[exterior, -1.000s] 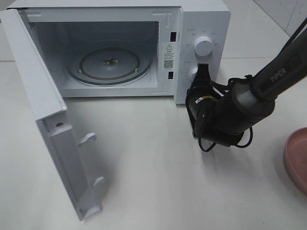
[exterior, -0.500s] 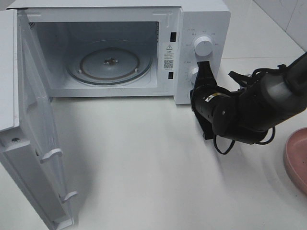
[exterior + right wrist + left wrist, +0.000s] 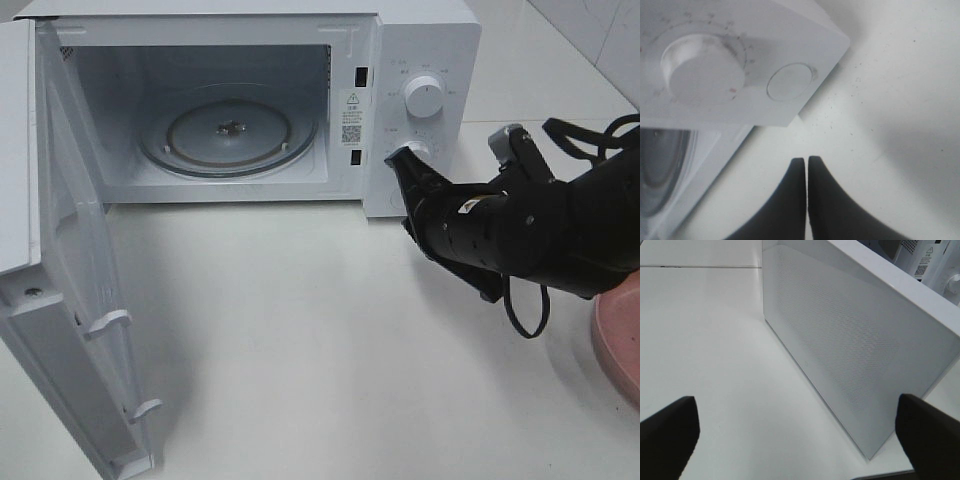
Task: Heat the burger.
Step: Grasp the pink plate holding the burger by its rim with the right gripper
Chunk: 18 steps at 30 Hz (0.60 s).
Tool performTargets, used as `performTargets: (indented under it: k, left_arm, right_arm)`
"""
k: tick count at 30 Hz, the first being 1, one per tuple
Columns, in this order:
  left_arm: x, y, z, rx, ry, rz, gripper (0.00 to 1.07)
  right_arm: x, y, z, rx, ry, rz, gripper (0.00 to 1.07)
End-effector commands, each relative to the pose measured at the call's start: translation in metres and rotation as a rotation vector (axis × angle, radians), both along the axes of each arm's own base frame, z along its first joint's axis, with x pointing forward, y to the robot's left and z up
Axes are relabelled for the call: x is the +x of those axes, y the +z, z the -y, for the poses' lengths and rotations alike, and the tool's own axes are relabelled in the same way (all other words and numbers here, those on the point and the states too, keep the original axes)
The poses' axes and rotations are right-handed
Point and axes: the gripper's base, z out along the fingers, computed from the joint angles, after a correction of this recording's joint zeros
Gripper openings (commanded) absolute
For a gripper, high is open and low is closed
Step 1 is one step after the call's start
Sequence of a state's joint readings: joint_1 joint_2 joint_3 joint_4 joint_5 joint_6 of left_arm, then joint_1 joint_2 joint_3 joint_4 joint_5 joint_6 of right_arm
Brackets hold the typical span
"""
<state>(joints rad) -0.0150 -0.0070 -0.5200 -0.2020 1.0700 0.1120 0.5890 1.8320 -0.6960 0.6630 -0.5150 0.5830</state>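
The burger is out of view. The white microwave (image 3: 420, 40) stands with its door (image 3: 60, 280) swung wide and its glass turntable (image 3: 228, 135) bare. My right gripper (image 3: 397, 160) is shut on nothing, its tip just in front of the lower dial (image 3: 415, 150) of the control panel. The right wrist view shows the closed fingertips (image 3: 806, 162) over the table, below a dial (image 3: 700, 70) and a round button (image 3: 790, 81). My left gripper (image 3: 800, 430) is open and empty, facing the door's perforated outer face (image 3: 840, 335).
A pink plate (image 3: 615, 330) shows partly at the right edge, just beyond my right arm. The open door juts toward the front left of the white table (image 3: 300, 350). The upper dial (image 3: 423, 97) sits above my right gripper.
The door has swung further open to the left. My right arm has dropped and rolled rightward, while its shut tip stays by the lower dial.
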Motion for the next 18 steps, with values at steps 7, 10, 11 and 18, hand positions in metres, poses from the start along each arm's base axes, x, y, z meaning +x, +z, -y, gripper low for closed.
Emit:
performTargets:
  k: [7, 10, 11, 18]
  left_arm:
    - [0.0, -0.001, 0.0, -0.002, 0.005, -0.008, 1.0]
    - [0.0, -0.001, 0.0, -0.002, 0.005, -0.008, 1.0]
    - [0.0, -0.001, 0.0, -0.002, 0.005, -0.008, 1.0]
    - [0.0, -0.001, 0.0, -0.002, 0.005, -0.008, 1.0]
  right_arm:
    - [-0.014, 0.024, -0.002, -0.281, 0.385, 0.021, 0.02]
    - [-0.017, 0.029, 0.003, -0.327, 0.473, -0.004, 0.02]
    - [-0.017, 0.029, 0.003, -0.327, 0.473, -0.004, 0.02]
    - [-0.017, 0.05, 0.032, -0.401, 0.702, -0.127, 0.03]
